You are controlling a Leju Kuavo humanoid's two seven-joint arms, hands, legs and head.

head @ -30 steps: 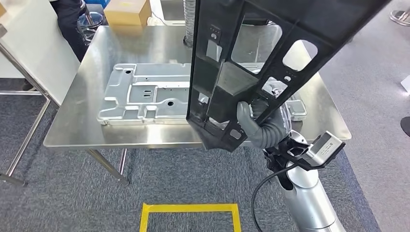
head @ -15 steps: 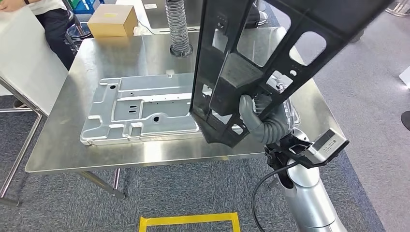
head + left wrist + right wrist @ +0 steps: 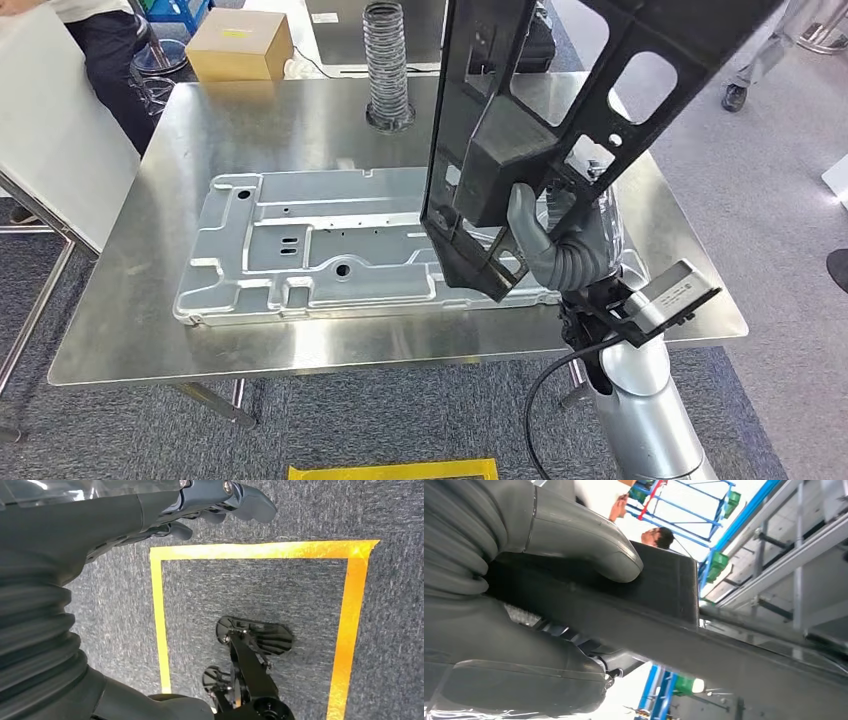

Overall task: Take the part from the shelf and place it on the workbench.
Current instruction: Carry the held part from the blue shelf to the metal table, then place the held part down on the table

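A large black plastic frame part (image 3: 497,165) with several cut-outs stands steeply tilted, its low end just above the right side of the steel workbench (image 3: 280,120). My right hand (image 3: 560,250) grips that low end, thumb on the front face. In the right wrist view the grey thumb (image 3: 584,535) presses on the black part (image 3: 659,585). My left hand (image 3: 200,505) hangs over grey carpet with nothing in it, its fingers loosely apart.
A stamped silver metal plate (image 3: 310,250) covers the middle of the workbench, reaching under the held part. A ribbed hose (image 3: 387,65) rises at the back edge, with a cardboard box (image 3: 240,45) behind. A white panel (image 3: 50,140) leans at the left. Yellow floor tape (image 3: 390,470) lies in front.
The camera has moved closer to the workbench, so the whole scene shifted. My right hand and the black part still stand over the bench's right side.
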